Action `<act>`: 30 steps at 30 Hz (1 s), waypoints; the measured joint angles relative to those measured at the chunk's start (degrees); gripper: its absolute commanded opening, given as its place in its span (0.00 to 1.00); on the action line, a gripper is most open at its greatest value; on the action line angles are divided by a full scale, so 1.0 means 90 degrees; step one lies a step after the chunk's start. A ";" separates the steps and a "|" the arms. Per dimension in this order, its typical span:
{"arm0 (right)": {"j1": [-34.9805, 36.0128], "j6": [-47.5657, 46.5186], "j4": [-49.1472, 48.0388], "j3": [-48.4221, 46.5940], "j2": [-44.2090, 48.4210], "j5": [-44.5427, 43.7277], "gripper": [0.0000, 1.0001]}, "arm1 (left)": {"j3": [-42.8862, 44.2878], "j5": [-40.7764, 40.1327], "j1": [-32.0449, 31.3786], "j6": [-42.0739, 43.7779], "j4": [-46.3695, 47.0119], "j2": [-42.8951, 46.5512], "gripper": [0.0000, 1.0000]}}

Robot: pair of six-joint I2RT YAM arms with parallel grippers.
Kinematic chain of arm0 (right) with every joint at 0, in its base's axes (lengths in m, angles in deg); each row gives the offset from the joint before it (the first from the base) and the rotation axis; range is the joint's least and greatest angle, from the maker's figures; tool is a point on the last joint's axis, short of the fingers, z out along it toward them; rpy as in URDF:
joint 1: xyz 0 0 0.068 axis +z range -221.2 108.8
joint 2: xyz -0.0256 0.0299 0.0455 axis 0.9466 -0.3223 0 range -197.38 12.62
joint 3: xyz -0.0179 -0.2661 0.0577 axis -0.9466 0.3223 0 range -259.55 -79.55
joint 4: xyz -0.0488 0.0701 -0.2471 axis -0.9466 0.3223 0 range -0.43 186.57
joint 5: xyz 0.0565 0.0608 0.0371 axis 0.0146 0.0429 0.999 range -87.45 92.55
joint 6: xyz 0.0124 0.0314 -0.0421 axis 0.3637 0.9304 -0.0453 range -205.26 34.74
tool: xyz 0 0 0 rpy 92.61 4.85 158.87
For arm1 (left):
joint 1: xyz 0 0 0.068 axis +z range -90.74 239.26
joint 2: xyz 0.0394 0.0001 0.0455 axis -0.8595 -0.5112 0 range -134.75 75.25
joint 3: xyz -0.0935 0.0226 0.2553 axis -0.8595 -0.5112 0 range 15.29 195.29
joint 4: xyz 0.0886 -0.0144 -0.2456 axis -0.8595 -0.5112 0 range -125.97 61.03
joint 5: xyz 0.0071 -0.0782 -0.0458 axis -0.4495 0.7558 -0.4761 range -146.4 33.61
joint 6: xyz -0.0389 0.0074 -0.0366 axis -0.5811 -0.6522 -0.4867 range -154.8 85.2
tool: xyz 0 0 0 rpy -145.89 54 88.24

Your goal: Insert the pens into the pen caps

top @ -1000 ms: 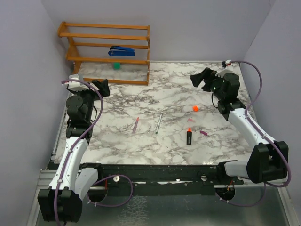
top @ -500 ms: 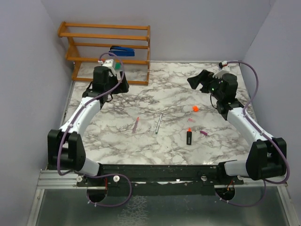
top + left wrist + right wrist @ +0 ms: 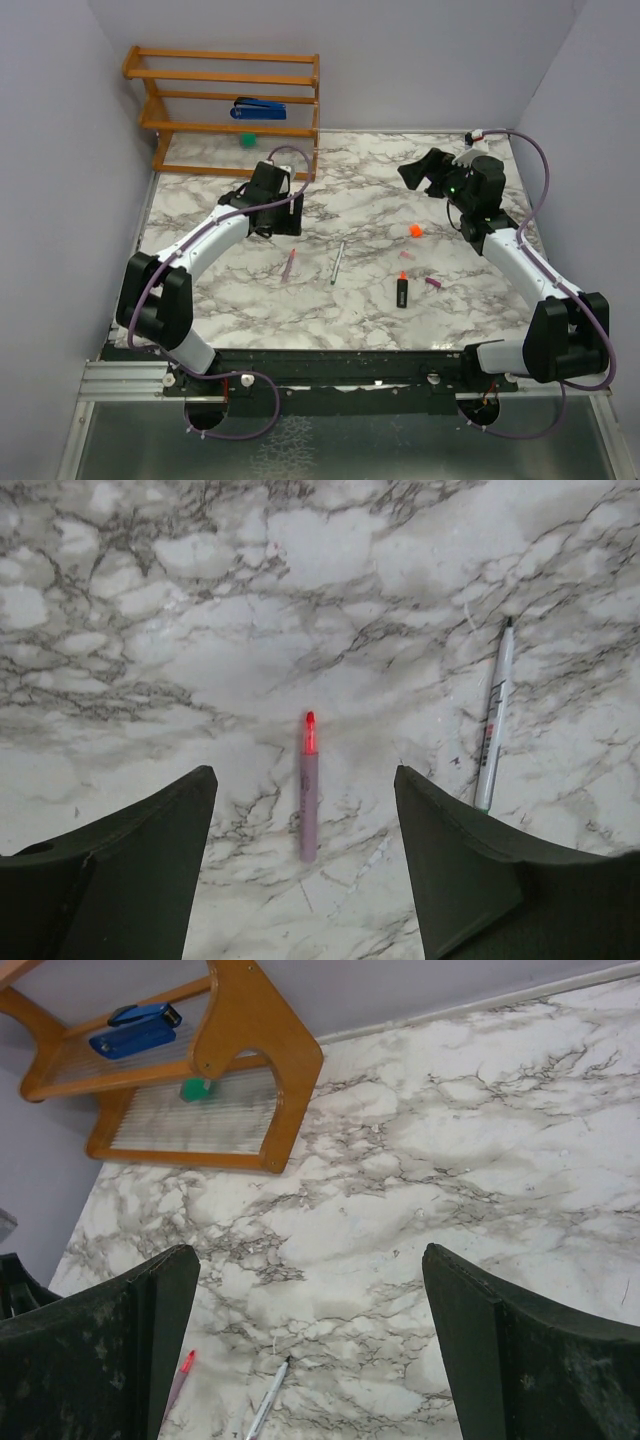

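Observation:
Three pens lie on the marble table: a slim pink pen [image 3: 288, 265], a silver-grey pen [image 3: 338, 262] and a short black marker [image 3: 402, 290] with an orange tip. Right of them are the caps: orange [image 3: 415, 231], pale pink [image 3: 405, 256] and magenta [image 3: 433, 283]. My left gripper [image 3: 283, 222] hovers open just behind the pink pen. In the left wrist view the pink pen [image 3: 309, 785] lies on the table between the spread jaws of that gripper [image 3: 303, 772], with the silver pen [image 3: 495, 720] to the right. My right gripper [image 3: 420, 170] is open and empty at the back right.
A wooden rack [image 3: 230, 110] stands at the back left, holding a blue stapler [image 3: 258, 106] and a small green ball [image 3: 247, 140]. The right wrist view shows the rack [image 3: 250, 1050] and both slim pens below the right gripper [image 3: 308, 1250].
My left arm has swung from the table's left edge, past the rack, to the middle above the pink pen. The right gripper barely moved.

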 measured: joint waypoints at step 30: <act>0.0000 0.0000 -0.0002 0.0022 -0.0002 0.0002 1.00 | -0.1401 -0.0211 -0.0634 -0.0826 -0.0146 -0.0512 0.37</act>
